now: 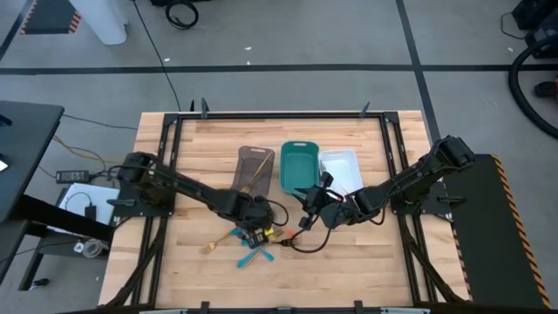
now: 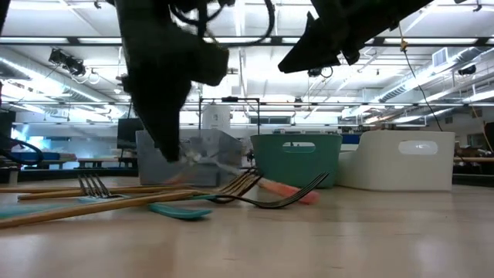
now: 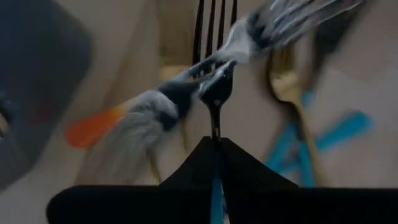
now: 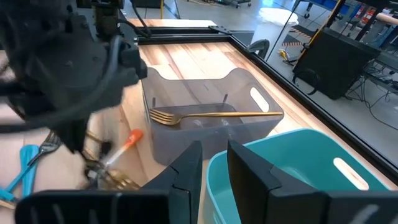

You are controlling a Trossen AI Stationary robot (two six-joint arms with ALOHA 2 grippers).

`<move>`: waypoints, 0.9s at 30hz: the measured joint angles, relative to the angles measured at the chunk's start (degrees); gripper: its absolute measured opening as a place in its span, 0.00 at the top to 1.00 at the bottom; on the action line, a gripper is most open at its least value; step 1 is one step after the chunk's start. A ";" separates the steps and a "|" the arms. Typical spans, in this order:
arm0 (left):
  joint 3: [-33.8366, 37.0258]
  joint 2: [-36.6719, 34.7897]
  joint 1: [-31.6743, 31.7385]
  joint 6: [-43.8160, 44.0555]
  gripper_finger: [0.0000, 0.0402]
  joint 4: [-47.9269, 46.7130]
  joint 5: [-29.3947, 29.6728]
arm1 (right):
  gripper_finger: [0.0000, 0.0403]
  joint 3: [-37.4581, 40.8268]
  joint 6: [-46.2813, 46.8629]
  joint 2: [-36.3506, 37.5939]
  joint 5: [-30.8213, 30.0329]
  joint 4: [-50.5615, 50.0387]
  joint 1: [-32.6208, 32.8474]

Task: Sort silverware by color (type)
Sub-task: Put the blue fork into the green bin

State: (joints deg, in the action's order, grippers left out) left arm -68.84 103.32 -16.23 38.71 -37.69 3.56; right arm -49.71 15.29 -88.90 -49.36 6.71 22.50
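Note:
A pile of silverware (image 1: 248, 244) lies on the wooden table near its front edge: gold pieces, blue-handled ones (image 1: 253, 257) and an orange-handled fork (image 3: 93, 127). My left gripper (image 1: 257, 225) is low over the pile, shut on a dark blue-handled fork (image 3: 214, 93). A gold fork (image 3: 286, 74) lies beside it. One gold fork (image 4: 211, 115) lies propped across the grey-brown tray (image 1: 255, 166). My right gripper (image 1: 311, 201) hovers open and empty, raised (image 2: 332, 38), at the near end of the teal tray (image 1: 299, 166). My left gripper pinches the dark fork between its two fingers at the top of the blue handle (image 3: 216, 193), just below the neck. The fingers lie along the fork, whose tines (image 3: 214, 25) point away from them. Whether the fork is clear of the table I cannot tell.
The white tray (image 1: 342, 170) stands right of the teal one, the three in a row at mid-table. A black cable (image 1: 305, 242) loops in the air beside my right gripper. Bare wood shows along the near edge and at both sides.

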 joint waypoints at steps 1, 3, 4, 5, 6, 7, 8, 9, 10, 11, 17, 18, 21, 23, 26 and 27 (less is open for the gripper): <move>-0.08 -0.49 0.23 -0.35 0.95 0.13 -1.20 | 0.79 0.00 0.00 0.00 0.00 0.10 0.00; -0.08 -0.99 0.70 -0.45 0.94 -0.23 -2.75 | 0.79 0.00 0.00 0.00 0.00 0.12 0.00; -0.07 -1.31 0.94 -0.72 0.94 -0.17 -3.27 | 0.79 0.00 0.01 0.00 -0.01 0.12 0.00; -0.06 -1.57 1.09 -0.88 0.94 -0.20 -3.56 | 0.79 0.00 0.02 0.00 -0.02 0.12 0.00; -0.10 -1.73 1.34 -0.98 0.94 0.00 -3.64 | 0.79 0.00 0.02 0.00 -0.02 0.12 0.00; -0.13 -1.76 1.47 -1.10 0.94 0.18 -3.75 | 0.79 0.00 0.03 0.00 -0.01 0.12 0.00; -0.13 -1.76 1.48 -1.28 0.94 0.00 -3.74 | 0.79 0.00 0.04 0.00 -0.02 0.12 0.00; -0.11 -1.77 1.50 -1.76 0.94 -0.14 -3.77 | 0.79 0.00 0.04 0.00 -0.02 0.12 0.00; -0.11 -1.85 1.62 -1.91 0.94 0.00 -3.79 | 0.79 0.00 0.04 0.00 -0.01 0.12 0.00; -0.13 -1.95 1.83 -1.91 0.94 -0.02 -3.85 | 0.79 0.00 0.04 0.00 -0.02 0.12 0.00; -0.13 -2.74 2.94 -2.30 0.94 -2.46 -3.96 | 0.79 0.00 0.04 0.00 -0.01 0.12 0.00; -0.13 -2.93 3.00 -2.42 0.94 -2.74 -3.93 | 0.79 0.00 0.04 0.00 -0.02 0.12 0.00; -0.17 -3.76 3.39 -3.04 0.94 -3.80 -3.88 | 0.79 0.00 0.04 0.00 -0.02 0.18 0.00; -0.17 -4.36 3.74 -3.09 0.94 -4.26 -3.98 | 0.79 0.00 0.03 0.01 -0.01 0.14 -0.01; -0.17 -5.32 4.13 -3.07 0.94 -4.56 -3.89 | 0.79 -0.02 0.02 0.02 -0.01 0.36 0.00; -0.19 -5.57 4.24 -3.06 0.94 -4.66 -3.76 | 0.79 -0.02 -0.01 0.02 -0.02 0.32 0.00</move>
State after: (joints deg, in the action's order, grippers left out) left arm -69.03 97.75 -12.00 35.64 -42.35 -0.20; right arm -49.74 15.28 -88.88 -49.39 7.03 22.50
